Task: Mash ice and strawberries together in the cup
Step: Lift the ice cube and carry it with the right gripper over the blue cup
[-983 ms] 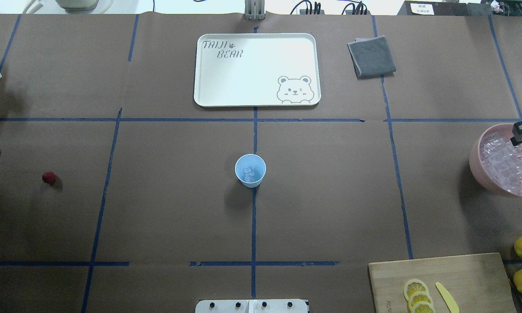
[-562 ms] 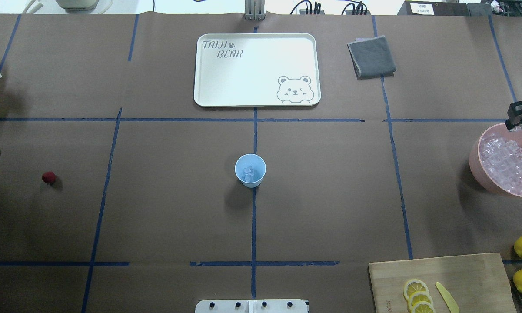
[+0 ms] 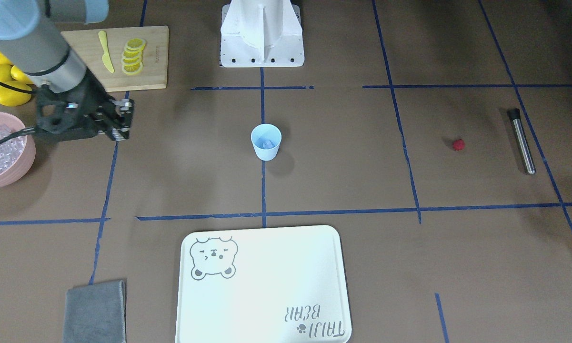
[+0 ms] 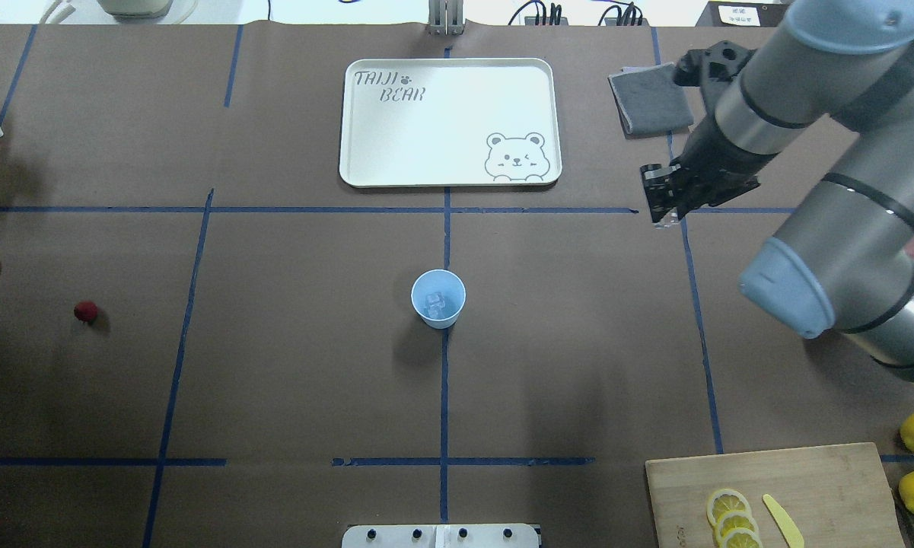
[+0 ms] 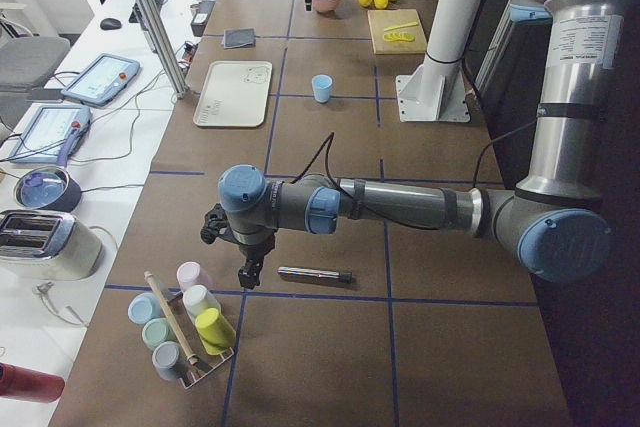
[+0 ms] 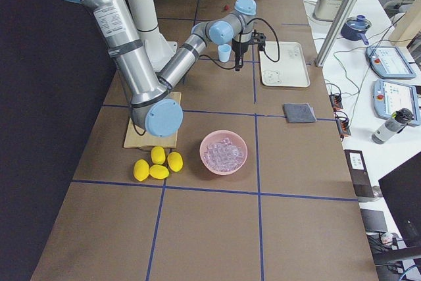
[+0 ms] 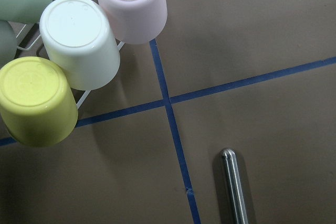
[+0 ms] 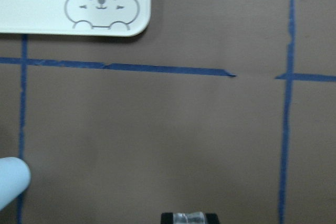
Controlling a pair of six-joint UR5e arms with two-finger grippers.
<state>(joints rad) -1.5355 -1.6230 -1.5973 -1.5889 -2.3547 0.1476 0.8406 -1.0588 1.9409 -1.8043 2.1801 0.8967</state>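
Two black fingertips of the right gripper (image 4: 660, 213) stand narrowly apart with a small clear, glassy ice cube (image 8: 189, 217) pinched between them, seen at the bottom edge of the right wrist view. In the overhead view that gripper hangs above the brown paper table cover (image 4: 289, 365). It is near a blue tape crossing (image 4: 681, 210) just off the lower right corner of the white rectangular bear-printed tray (image 4: 449, 114), and well apart from the small pale-blue plastic cup (image 4: 438, 298). The cup stands upright at the table's middle on a tape line, with some clear ice (image 4: 435, 304) lying in its bottom. A larger ice pile (image 6: 223, 154) is heaped in the round pink bowl (image 6: 223, 171) at the table's right end, beside whole yellow lemons (image 6: 158, 155). The small red strawberry (image 4: 85, 310) lies on the table far to the left, apart from the cup, with a slim steel rod with a black tip (image 3: 522, 140) near it. The left gripper (image 5: 247, 275) hovers just beside that rod, close to a wire rack of upturned pastel tumblers (image 7: 79, 40); whether its jaws are wide or closed cannot be told. A folded grey cloth (image 4: 649, 99) lies right of the tray, and a wooden cutting board (image 4: 807, 472) bears lemon slices (image 4: 733, 519) and a yellow plastic knife (image 4: 782, 520).
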